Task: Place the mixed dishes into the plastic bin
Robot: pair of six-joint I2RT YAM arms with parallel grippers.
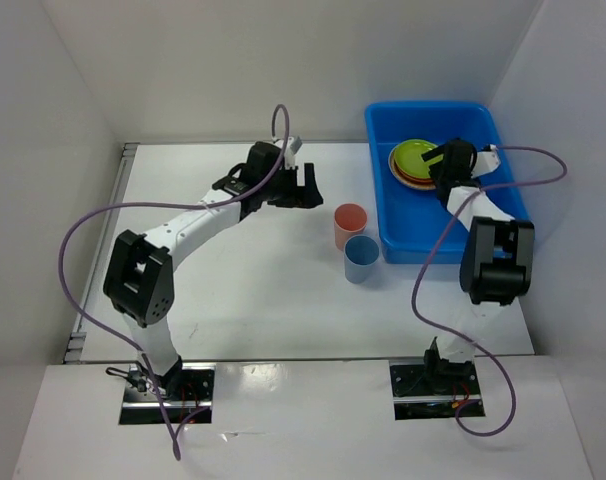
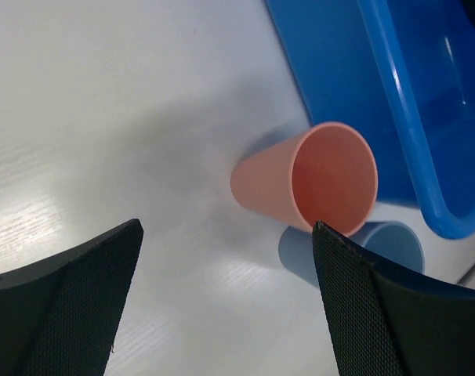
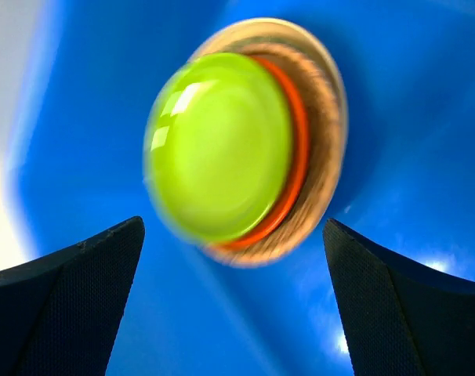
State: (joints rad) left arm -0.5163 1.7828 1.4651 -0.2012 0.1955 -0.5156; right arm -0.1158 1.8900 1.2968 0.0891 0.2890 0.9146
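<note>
The blue plastic bin (image 1: 408, 230) stands at the back right. Inside it lies a stack with a lime green plate (image 1: 414, 156) on top, an orange plate (image 3: 300, 149) under it and a woven tray (image 3: 325, 117) at the bottom. My right gripper (image 1: 441, 168) hangs open just above and beside this stack, its jaws empty (image 3: 231, 227). A salmon-pink cup (image 1: 350, 225) and a blue cup (image 1: 361, 258) stand upright on the table left of the bin. My left gripper (image 1: 305, 188) is open to the left of the pink cup (image 2: 308, 178), holding nothing.
White walls close the table at the back and both sides. A purple cable loops from each arm. The bin's left wall (image 2: 331, 70) stands right beside the two cups. The blue cup (image 2: 390, 243) is partly hidden behind the left gripper's right finger (image 2: 363, 305).
</note>
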